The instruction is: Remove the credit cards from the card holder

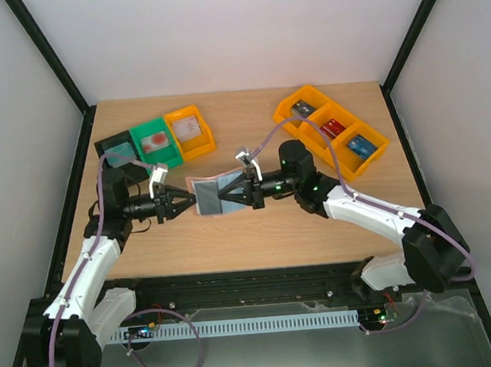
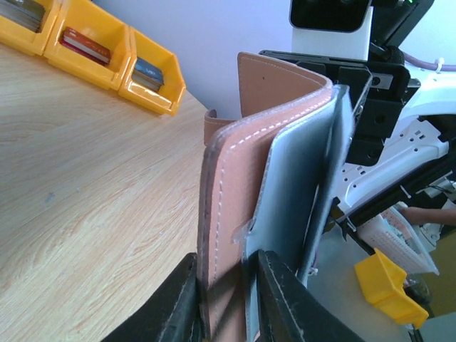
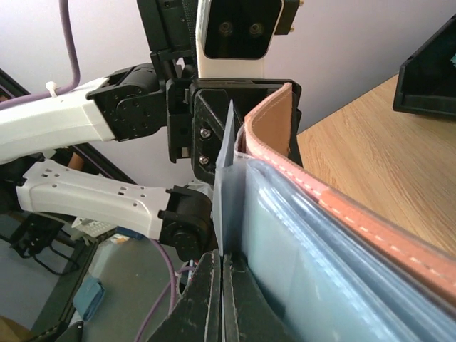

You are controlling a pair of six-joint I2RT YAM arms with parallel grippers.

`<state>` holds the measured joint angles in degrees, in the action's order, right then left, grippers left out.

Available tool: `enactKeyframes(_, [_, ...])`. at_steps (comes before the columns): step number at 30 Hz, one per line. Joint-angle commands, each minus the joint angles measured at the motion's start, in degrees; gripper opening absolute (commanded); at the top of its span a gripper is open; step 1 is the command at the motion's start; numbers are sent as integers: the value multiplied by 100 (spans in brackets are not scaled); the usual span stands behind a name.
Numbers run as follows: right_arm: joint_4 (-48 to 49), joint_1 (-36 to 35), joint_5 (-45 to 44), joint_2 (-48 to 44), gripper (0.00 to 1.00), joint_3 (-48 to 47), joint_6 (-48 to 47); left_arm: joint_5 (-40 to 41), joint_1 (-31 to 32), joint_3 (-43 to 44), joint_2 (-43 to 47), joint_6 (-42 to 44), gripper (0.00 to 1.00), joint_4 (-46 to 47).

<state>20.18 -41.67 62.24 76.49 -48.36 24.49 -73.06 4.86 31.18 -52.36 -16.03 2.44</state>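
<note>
Pinching card holder at its tan cover, left hand; right hand tight on thin pale sheet.

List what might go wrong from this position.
1. The right gripper pinches only the edge of a thin pale sheet. I cannot tell whether it is a card or a plastic sleeve. Pulling a sleeve would likely drag the card holder along instead of freeing a card.
2. The left gripper clamps the tan cover and pale pages near their edge, so a firm pull might slide the holder out.
</note>
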Motion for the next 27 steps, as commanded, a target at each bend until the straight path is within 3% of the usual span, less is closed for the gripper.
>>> enactKeyframes(1, [1116, -96, 68, 225, 2, 93, 464, -163, 50, -83, -33, -116, 24, 272])
enactKeyframes(5, [1254, -96, -23, 550, 2, -12, 578, -393, 75, -88, 18, -141, 31, 290])
enactKeyframes(10, [1624, -96, -19, 749, 2, -18, 835, -555, 114, -112, 50, -54, 30, 243])
enactKeyframes(12, [1667, -100, -23, 790, 2, -20, 870, -596, 141, -104, 30, -30, 25, 232])
enactKeyframes(16, [1752, -104, -29, 831, 2, 15, 931, -573, 164, -77, 20, 186, 3, 36])
enactKeyframes(19, [1683, -104, -49, 825, 2, 15, 876, -386, 164, -60, 28, 236, 2, -50])
enactKeyframes(23, [765, -52, -637, 767, 7, -121, 365, 695, 160, 201, 67, 1022, 2, -938])
enactKeyframes(27, [-433, -24, -1813, 640, 15, -278, -144, 3442, 243, 616, 59, 1828, 2, -1648])
